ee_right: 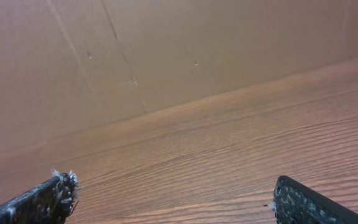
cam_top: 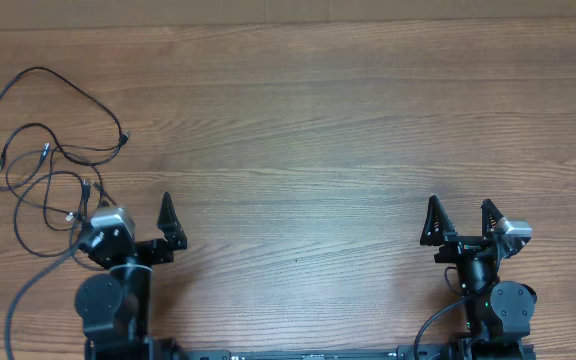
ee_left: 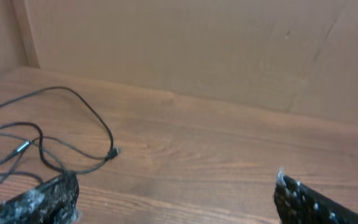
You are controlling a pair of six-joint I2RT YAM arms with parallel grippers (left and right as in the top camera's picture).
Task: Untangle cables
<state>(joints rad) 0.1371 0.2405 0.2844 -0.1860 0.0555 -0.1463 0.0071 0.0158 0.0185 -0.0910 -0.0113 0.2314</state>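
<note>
Thin black cables (cam_top: 56, 150) lie in a loose tangle of loops on the wooden table (cam_top: 298, 130) at the far left, with small plug ends showing. My left gripper (cam_top: 131, 207) is open and empty, just right of and nearer than the tangle. In the left wrist view the cables (ee_left: 96, 119) lie ahead to the left, one plug end (ee_left: 112, 152) just beyond my left finger, and the gripper (ee_left: 176, 182) has nothing between its fingers. My right gripper (cam_top: 459, 206) is open and empty at the near right, far from the cables; its wrist view (ee_right: 174, 184) shows only bare wood and the cardboard wall.
A brown cardboard wall (ee_left: 197, 43) stands along the table's far edge and also shows in the right wrist view (ee_right: 135, 50). A thicker black arm cable (cam_top: 16, 300) curves by my left arm's base.
</note>
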